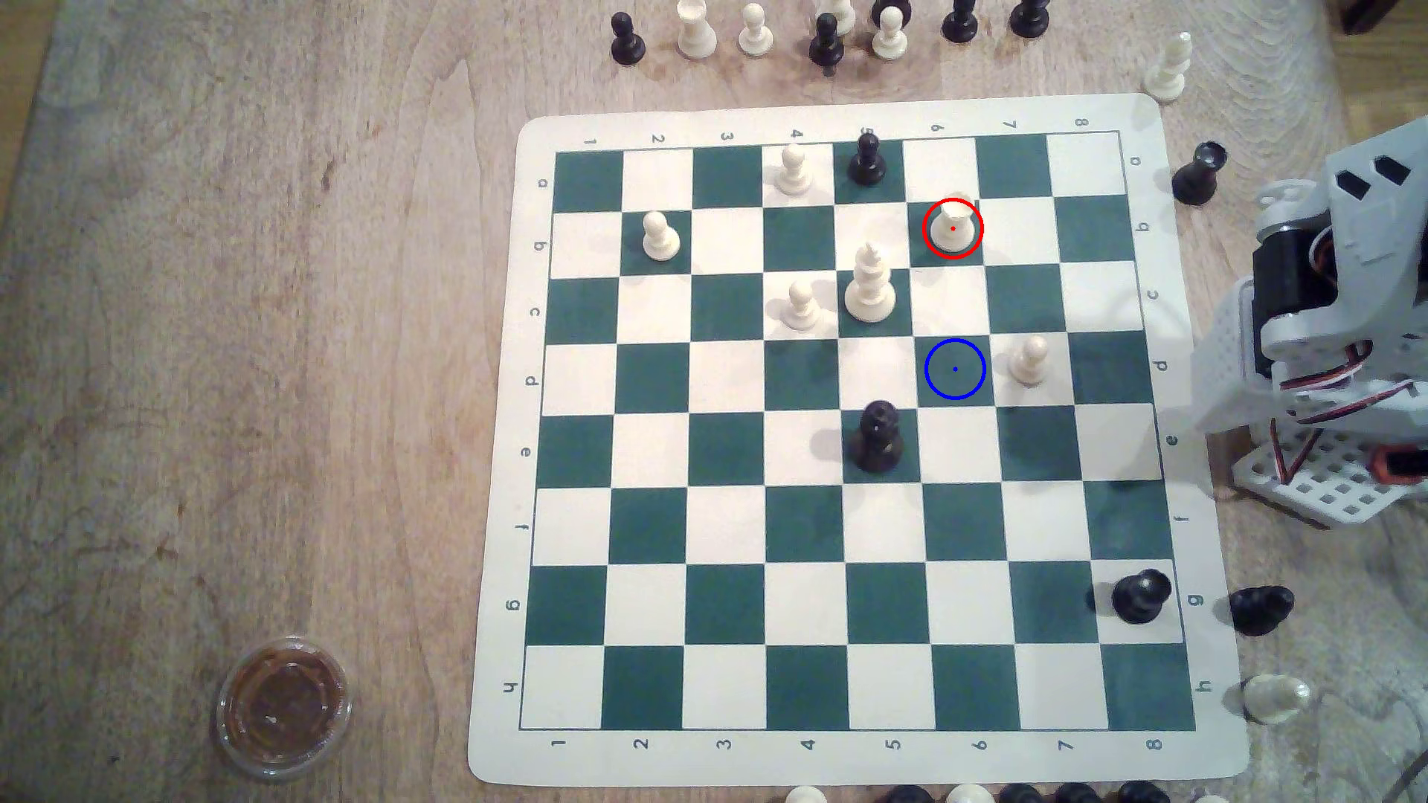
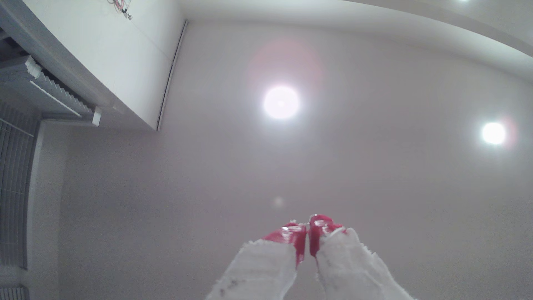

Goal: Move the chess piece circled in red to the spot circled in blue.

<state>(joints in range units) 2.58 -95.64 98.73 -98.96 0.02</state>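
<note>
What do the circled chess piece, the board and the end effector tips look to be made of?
Chess piece: likely moulded plastic, smooth cream with a slight sheen. Board: looks like a thin flexible printed mat, matte, with rounded corners and a slightly wavy edge; vinyl or similar, can't confirm. End effector: glossy red tips, perhaps tape or a rubbery coating, on rough white bodies that look 3D-printed; its tips meet.

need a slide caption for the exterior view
Red-ringed cream chess piece on a green board square, blue-ringed target spot two squares nearer the camera, robot arm parked at the exterior view's right.
</note>
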